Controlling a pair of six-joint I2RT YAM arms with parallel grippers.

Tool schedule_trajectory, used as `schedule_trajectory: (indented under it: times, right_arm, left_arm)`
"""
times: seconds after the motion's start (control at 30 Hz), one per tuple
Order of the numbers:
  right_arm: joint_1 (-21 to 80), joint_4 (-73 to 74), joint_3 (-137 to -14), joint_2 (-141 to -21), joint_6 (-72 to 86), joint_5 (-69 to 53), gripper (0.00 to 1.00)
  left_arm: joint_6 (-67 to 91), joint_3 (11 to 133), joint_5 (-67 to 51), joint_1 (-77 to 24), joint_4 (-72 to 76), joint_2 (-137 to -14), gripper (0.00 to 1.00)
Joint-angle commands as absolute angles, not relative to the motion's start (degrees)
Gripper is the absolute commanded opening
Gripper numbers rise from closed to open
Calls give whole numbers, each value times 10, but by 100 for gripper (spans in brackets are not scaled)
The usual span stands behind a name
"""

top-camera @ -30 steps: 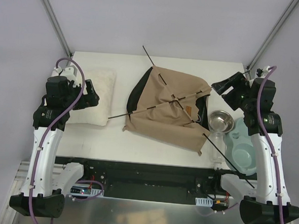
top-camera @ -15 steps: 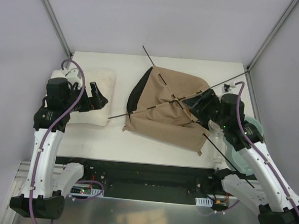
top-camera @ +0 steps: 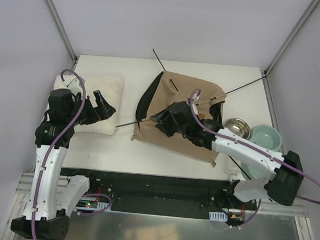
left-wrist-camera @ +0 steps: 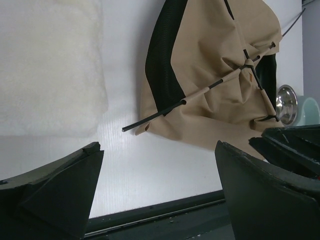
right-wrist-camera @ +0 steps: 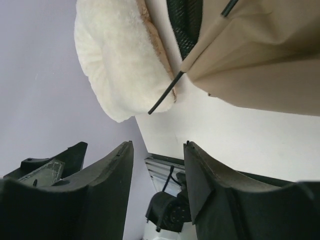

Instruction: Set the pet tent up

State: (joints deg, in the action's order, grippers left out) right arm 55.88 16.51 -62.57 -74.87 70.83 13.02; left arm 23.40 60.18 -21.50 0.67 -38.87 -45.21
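- Tent (top-camera: 175, 91) lies collapsed; I judge we're at the approach.
- My right hand (top-camera: 160, 121) hovers over it, narrow and empty; left hand (top-camera: 104, 107) wide, empty.
- Next: grip a pole (top-camera: 128, 123), lift.

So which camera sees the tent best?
The left wrist view: the pet tent lies nearly whole and uncovered there. From the top, the right arm hides its middle; the right wrist view catches only one tan corner.

Bright, even light, soft shadows; wrist views' near edges blurred.
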Motion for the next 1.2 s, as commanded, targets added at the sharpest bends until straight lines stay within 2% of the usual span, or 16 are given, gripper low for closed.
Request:
schedule_trajectory:
  times: [0.0,0.23,0.4,0.57,0.83,0.97,1.13,1.17]
  right_arm:
    - [593,131,-708,-831,804,167,52]
    - [607,134,-777,-949,858,146,60]
    - [610,138,-800,-1001,877,138,60]
    - [609,129,-803,-1034,896,133,52]
    - [610,91,-810,-1070,913,156,47]
    - [608,86,-814,-1084,927,165,39]
    - [607,86,-822,-1099,933,170,38]
    - [607,86,-823,-1100,933,169,35]
  left_arm:
    - [252,594,-188,2,-383,-441,99]
    - [257,594,-160,1,-390,-446,99]
    - [254,598,-136,2,-398,-447,99]
    - [250,600,-122,2,-409,-449,98]
    - [242,610,-108,1,-422,-453,99]
    - [238,609,-105,1,-425,-452,99]
    - [231,611,-96,2,-430,-450,98]
    - [229,611,-94,2,-431,-449,99]
